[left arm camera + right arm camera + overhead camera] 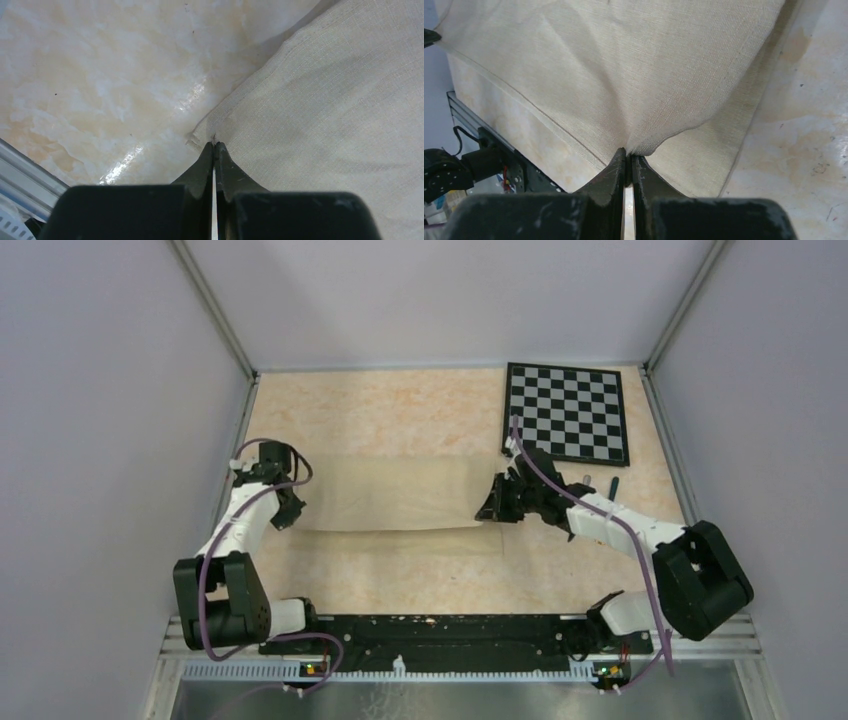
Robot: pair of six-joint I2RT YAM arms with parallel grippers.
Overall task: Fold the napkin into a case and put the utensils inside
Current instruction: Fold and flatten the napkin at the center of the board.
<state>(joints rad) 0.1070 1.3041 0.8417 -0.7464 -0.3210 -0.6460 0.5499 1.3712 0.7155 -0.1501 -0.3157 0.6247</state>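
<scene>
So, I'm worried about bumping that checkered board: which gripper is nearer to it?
Right. The right gripper pinches one end of the napkin, just in front of the near-left corner of the checkered board. The left gripper pinches the napkin's opposite end, much farther away.

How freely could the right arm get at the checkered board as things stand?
Probably not freely. The checkered board lies close beyond the right end effector, with nothing between, but that end effector is shut on the napkin, which would likely be dragged along.
</scene>
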